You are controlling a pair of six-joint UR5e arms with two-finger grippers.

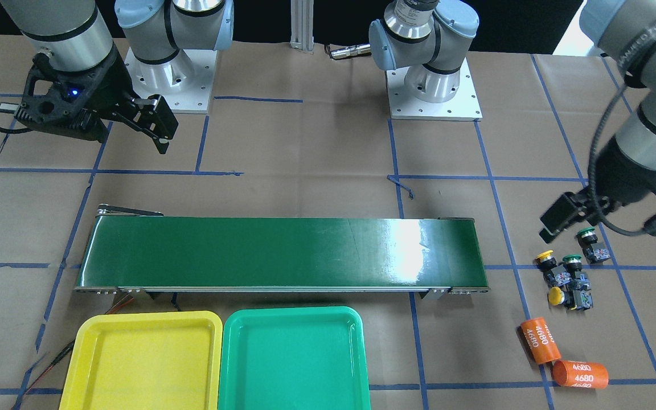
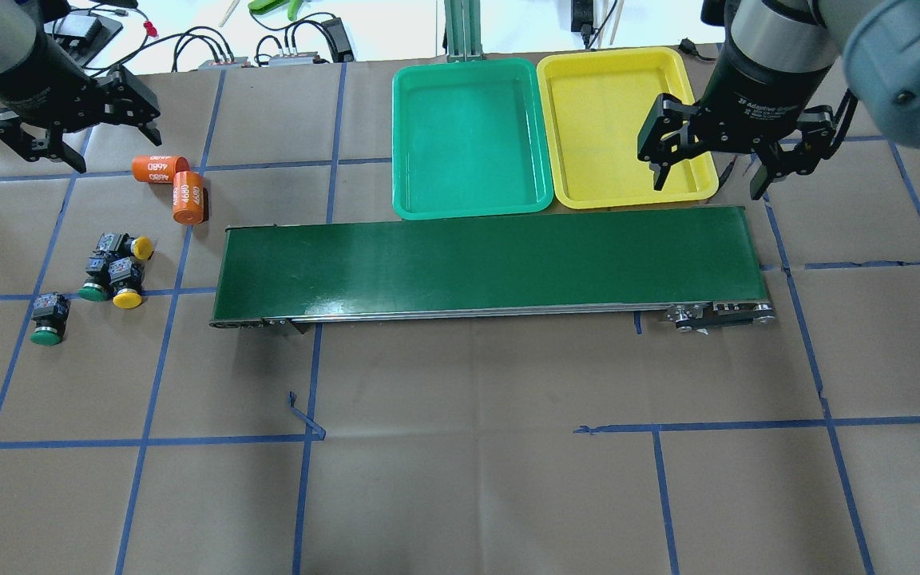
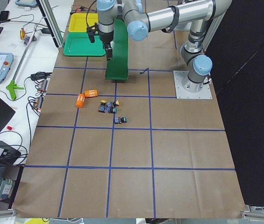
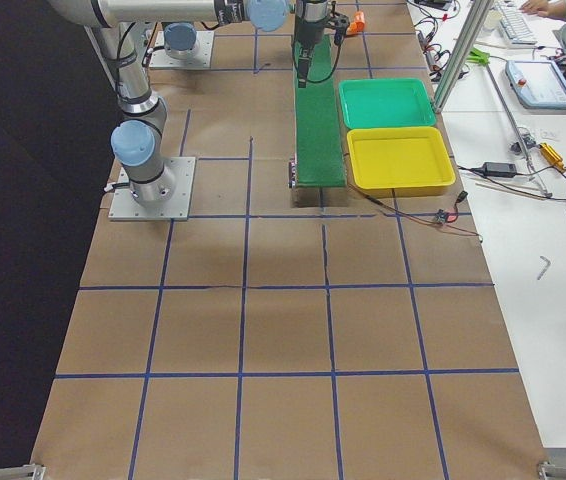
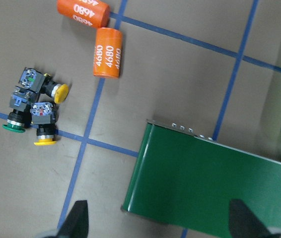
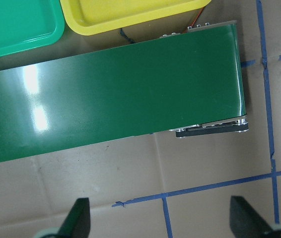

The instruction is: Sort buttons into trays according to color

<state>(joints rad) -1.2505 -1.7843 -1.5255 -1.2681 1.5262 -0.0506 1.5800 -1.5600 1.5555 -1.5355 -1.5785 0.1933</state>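
Left end effector (image 5: 160, 220) is spread wide w/ nothing between its fingers, hanging above the counter (image 2: 476, 447) near the left end of the conveyor belt (image 2: 492, 259). Right end effector (image 2: 707, 188) is also spread wide & empty, hanging over the belt near its right end. The four buttons (image 2: 109, 273) lie on their sides on the counter, left of the belt & apart from it: three bunched together (two yellow caps, one green), plus a lone green-capped button (image 2: 46, 327) just beside the bunch, nearer the robot. Two orange cylinders (image 2: 188, 197) marked "4680" lie beyond them, touching or nearly so. The green tray (image 2: 468, 136) sits edge to edge w/ the yellow tray on the belt's far side; neither holds a button. The counter is covered in brown paper w/ a blue tape grid.
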